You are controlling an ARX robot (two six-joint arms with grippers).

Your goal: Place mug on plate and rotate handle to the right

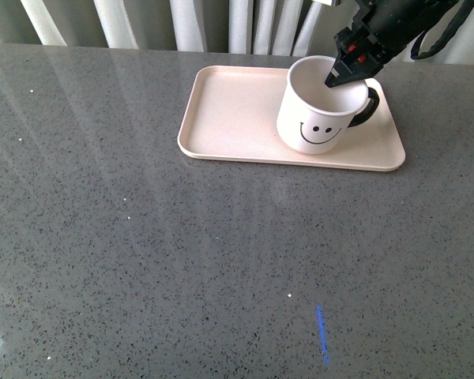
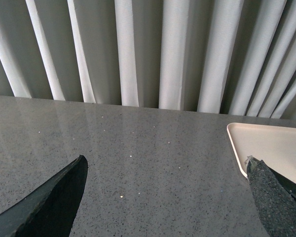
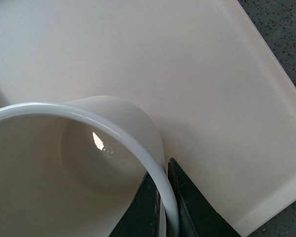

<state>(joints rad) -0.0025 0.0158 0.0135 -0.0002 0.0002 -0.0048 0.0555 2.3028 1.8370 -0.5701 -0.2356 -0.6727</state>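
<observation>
Arm on the right side reaches in from the upper right corner of the front view, angled down toward the plate (image 1: 229, 110). Right gripper (image 1: 337, 76) sits at the far-right part of the mug's rim. The right wrist view shows one black finger (image 3: 143, 207) inside the wall and the other outside, pinching the rim between them.

Left gripper (image 2: 163, 197) shows only in its own wrist view. It is spread wide, with bare table (image 2: 138, 163) between the two dark fingers and nothing held. It hangs low over the tabletop, facing the curtain (image 2: 172, 49), with one corner of the plate just beside one finger.

Mug (image 1: 316, 118) stands on the right half of the plate, smiley face toward the camera. Handle (image 1: 369, 106) points right and slightly away, just below the gripper. Inside the mug only the pale glazed bottom is visible, with one bright glint. I cannot tell whether the base lies fully flat. The plate's left half is bare pink surface. The plate lies near the table's far edge. Blue mark (image 1: 322, 335) is on the table near the camera, well apart from the plate.
</observation>
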